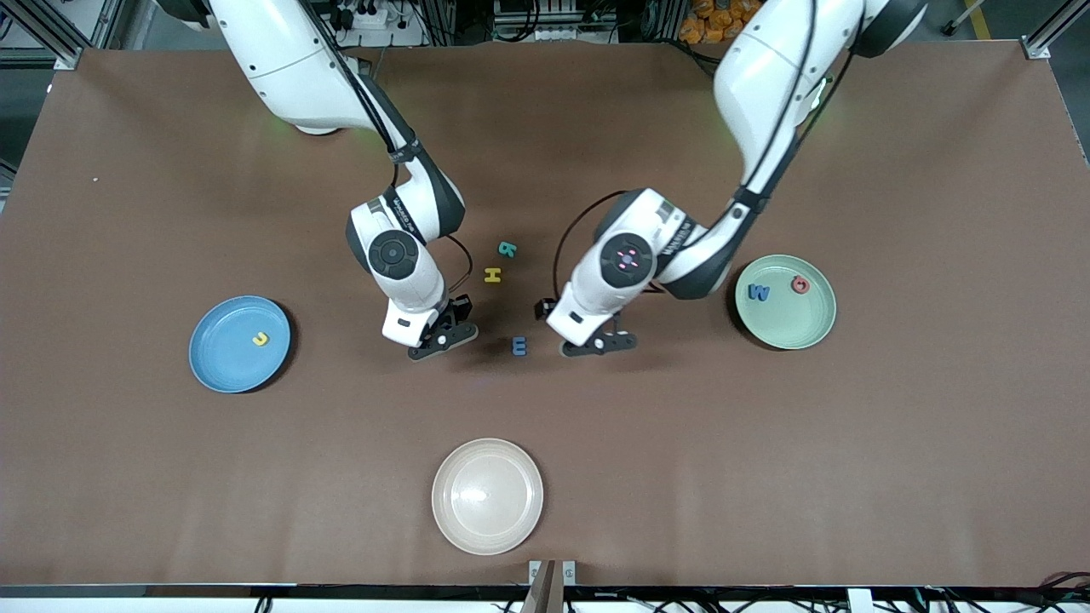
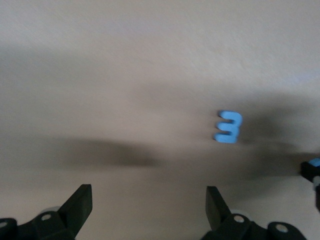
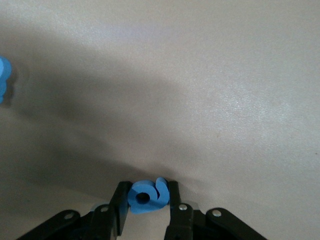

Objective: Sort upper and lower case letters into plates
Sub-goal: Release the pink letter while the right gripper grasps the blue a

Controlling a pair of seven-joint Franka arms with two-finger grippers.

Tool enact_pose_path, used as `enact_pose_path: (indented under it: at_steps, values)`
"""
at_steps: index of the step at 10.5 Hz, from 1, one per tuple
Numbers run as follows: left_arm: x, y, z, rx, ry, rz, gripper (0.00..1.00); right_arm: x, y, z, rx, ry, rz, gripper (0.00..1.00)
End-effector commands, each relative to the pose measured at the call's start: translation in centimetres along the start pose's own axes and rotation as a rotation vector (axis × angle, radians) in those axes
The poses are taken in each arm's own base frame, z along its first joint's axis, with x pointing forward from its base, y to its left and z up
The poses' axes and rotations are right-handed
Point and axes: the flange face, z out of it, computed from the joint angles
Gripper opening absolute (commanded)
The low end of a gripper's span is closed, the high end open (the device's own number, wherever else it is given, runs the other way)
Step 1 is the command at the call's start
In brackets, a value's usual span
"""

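Surface: matte brown table (image 1: 766, 477).
Right gripper (image 3: 148, 200): low over table, closed on chunky blue letter (image 3: 147, 195); its shape is partly hidden by fingers.
Left gripper (image 2: 149, 202): spread wide, empty, beside blue E (image 1: 519, 345).
Plates: sky-blue plate (image 1: 223, 366) and mint plate (image 1: 809, 336) are at opposite table ends.

A brown bench (image 1: 894, 443) fills the front view, its matte top plain from corner to corner. On it, close to the middle of the edge nearest the front camera, sits a cream-white plate (image 1: 487, 496) — round, shallow, glossy, with nothing in it. At that same edge a small metal bracket (image 1: 552, 577) is fixed. Past the edge where the arms' bases stand lie cables and something orange (image 1: 714, 20) — too unclear to name.
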Motion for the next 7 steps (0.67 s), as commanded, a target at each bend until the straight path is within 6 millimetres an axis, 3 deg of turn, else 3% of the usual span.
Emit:
enact_pose_path:
  at_steps: [1,4,7]
  values:
    - [-3.3,3.4,3.7,-0.056,0.044,-0.081,1.0,1.0,3.3,-2.8,0.006,0.022,0.052,0.0]
    - [-6.4,5.2,5.6,-0.008,0.136,0.005,1.0,2.0,12.3,-6.2,0.008,0.011,0.185,0.0]
    - [-12.4,9.2,5.6,0.03,0.237,0.211,1.0,0.1,22.0,-7.1,0.02,-0.121,0.341,0.0]
